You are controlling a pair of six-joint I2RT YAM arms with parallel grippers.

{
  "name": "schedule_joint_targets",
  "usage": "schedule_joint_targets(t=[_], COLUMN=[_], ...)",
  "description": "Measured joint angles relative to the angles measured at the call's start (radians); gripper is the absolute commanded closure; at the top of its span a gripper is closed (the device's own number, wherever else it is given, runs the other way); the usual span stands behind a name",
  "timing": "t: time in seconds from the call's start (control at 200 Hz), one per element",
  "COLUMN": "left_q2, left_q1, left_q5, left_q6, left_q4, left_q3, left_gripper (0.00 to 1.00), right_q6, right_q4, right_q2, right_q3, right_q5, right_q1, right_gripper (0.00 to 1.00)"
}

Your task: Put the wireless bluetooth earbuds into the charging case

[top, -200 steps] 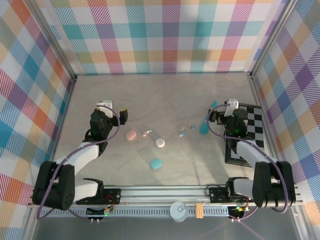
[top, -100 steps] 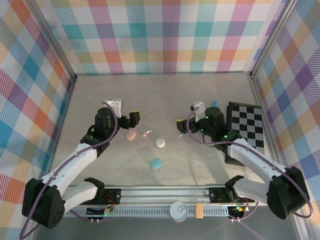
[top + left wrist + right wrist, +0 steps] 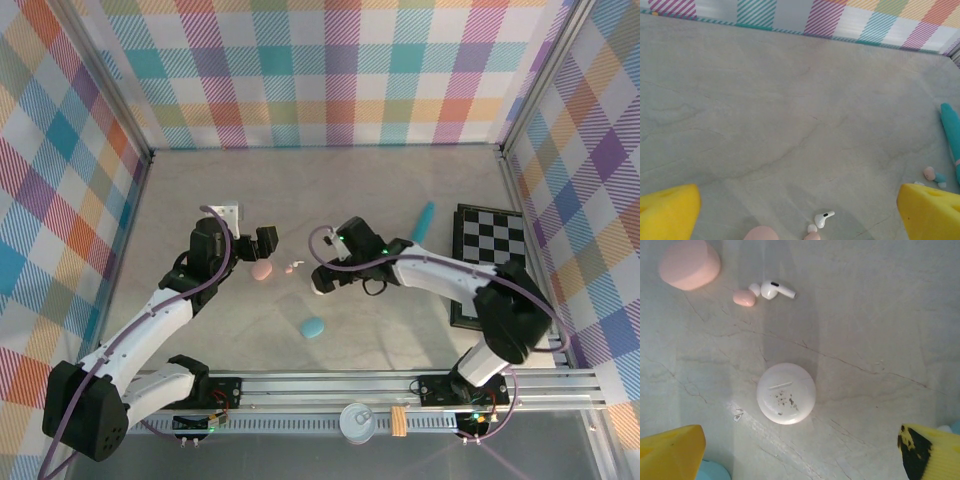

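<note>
A white earbud (image 3: 776,290) and a pink earbud (image 3: 744,298) lie together beside the pink case (image 3: 689,264). They also show at the bottom of the left wrist view, the white earbud (image 3: 823,218) next to the pink case (image 3: 760,233). My right gripper (image 3: 801,455) is open above the round white charging case (image 3: 786,393), with nothing between its fingers. In the top view the right gripper (image 3: 325,277) sits mid-table. My left gripper (image 3: 258,247) is open just behind the pink case (image 3: 262,270). A pink and a teal bud (image 3: 930,173) lie just right of mid-table.
A teal case (image 3: 312,327) lies toward the near edge, its corner seen by the right wrist (image 3: 715,471). A long teal strip (image 3: 423,220) lies at the back right, beside a checkerboard (image 3: 490,250). Plaid walls close in three sides.
My right arm swung left from beside the checkerboard to above the white case. My left gripper moved forward and right toward the pink case.
</note>
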Motion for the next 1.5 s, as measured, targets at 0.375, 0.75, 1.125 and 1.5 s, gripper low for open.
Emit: schedule_joint_targets(t=[0.375,0.75,1.125,1.5], left_q2=[-0.056,-0.065,-0.072,-0.080], left_q1=[0.000,0.000,0.000,0.000], left_q5=[-0.032,-0.048,-0.064,-0.068], left_q6=[-0.005,-0.002,-0.001,-0.002], left_q4=[-0.026,-0.048,-0.051,-0.051], left_q3=[-0.008,-0.020,-0.035,-0.046], left_gripper=[0.00,0.00,0.00,0.00], right_q6=[-0.020,0.111,0.182,0.187], right_q4=[-0.258,-0.461,-0.523,-0.530], right_q2=[0.274,0.433,0.482,0.500], right_q3=[0.300,0.483,0.539,0.556], right_q5=[0.037,0.110,0.097,0.097], right_q1=[0.066,0.078,0.078,0.077], right_gripper=[0.20,0.28,0.38,0.34])
